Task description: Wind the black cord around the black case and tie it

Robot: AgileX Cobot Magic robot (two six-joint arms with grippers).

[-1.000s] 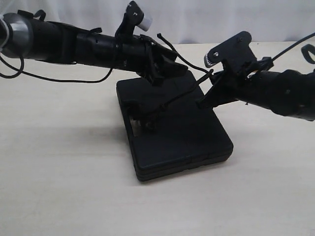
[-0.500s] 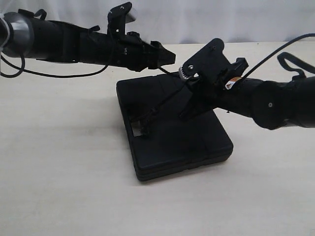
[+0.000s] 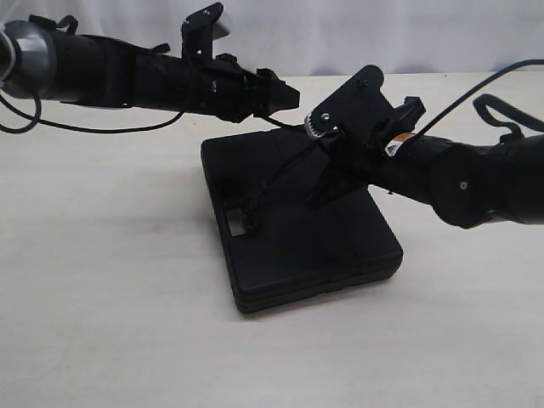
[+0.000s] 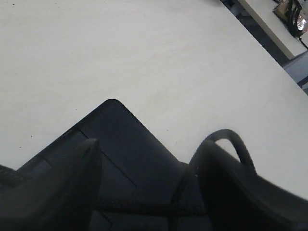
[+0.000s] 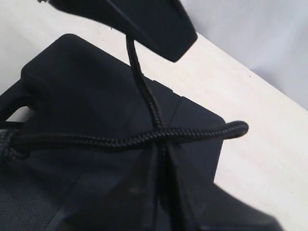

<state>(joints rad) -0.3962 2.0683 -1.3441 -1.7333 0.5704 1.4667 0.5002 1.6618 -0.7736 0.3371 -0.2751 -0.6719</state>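
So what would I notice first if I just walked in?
A flat black case lies in the middle of the pale table. Over it, the right gripper pinches a black cord running up from the case's handle end, and the left gripper hangs open just above.

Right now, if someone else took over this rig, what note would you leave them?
Left gripper: open over a corner of the black case; a cord strand runs between its fingers, unclamped.
Right gripper: shut on the black cord, above the case.
The case lies flat on the table.
Done: cord gathered at the handle cutout, two strands crossed over the lid.
Left: pull the tie tight. Whether the cord passes under the case cannot be seen.
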